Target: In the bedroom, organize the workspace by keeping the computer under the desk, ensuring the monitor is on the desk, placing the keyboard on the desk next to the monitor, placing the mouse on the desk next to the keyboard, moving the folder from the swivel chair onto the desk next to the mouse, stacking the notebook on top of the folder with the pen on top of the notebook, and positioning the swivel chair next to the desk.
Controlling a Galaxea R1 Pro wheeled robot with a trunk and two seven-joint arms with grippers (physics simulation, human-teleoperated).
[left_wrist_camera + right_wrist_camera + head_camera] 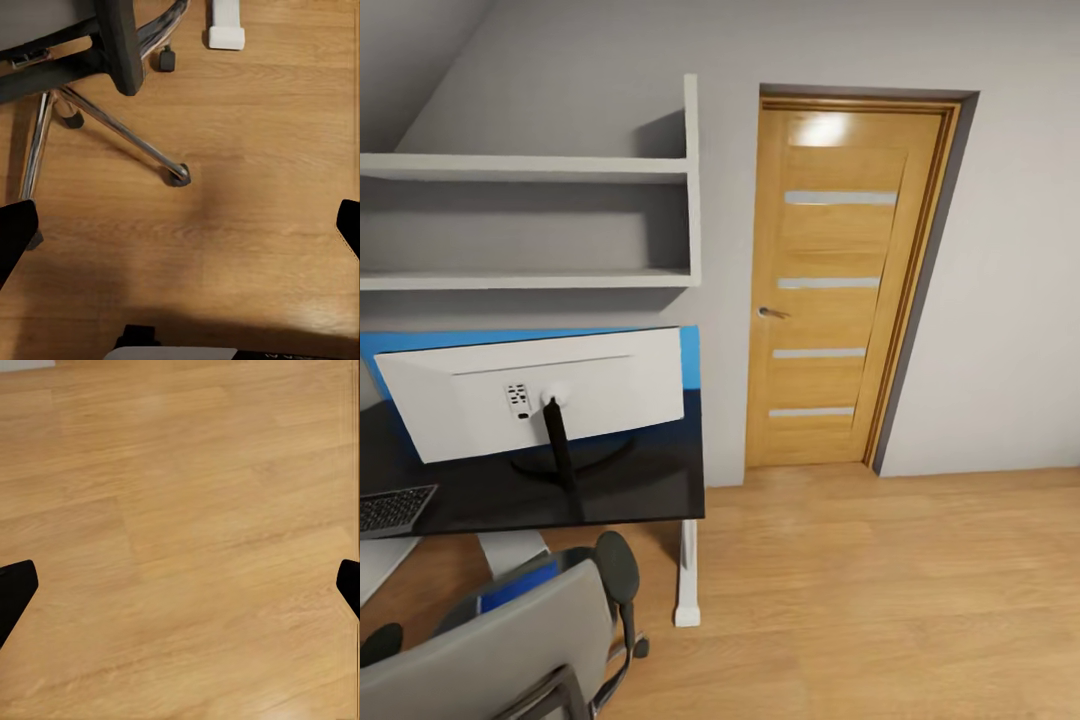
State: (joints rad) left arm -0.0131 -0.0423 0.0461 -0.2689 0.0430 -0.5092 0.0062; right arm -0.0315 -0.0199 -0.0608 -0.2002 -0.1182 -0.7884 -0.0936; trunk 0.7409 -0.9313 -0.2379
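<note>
Open wood floor [880, 590] right of the bench [650, 490], up to the closed door [840, 290]. Bench top crowded: monitor [530, 395] seen from behind, its foot [565, 460] at centre, keyboard [390, 508] at the near edge. Swivel chair [510, 640] blocking the near side; spokes [120, 131] and castors [178, 176] spread over the floor. Bench leg [687, 575] beside them. Shelves [530, 220] overhead.

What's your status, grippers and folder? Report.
Left gripper open, right gripper open, both empty. Folder on swivel chair. Chair between robot and desk.
</note>
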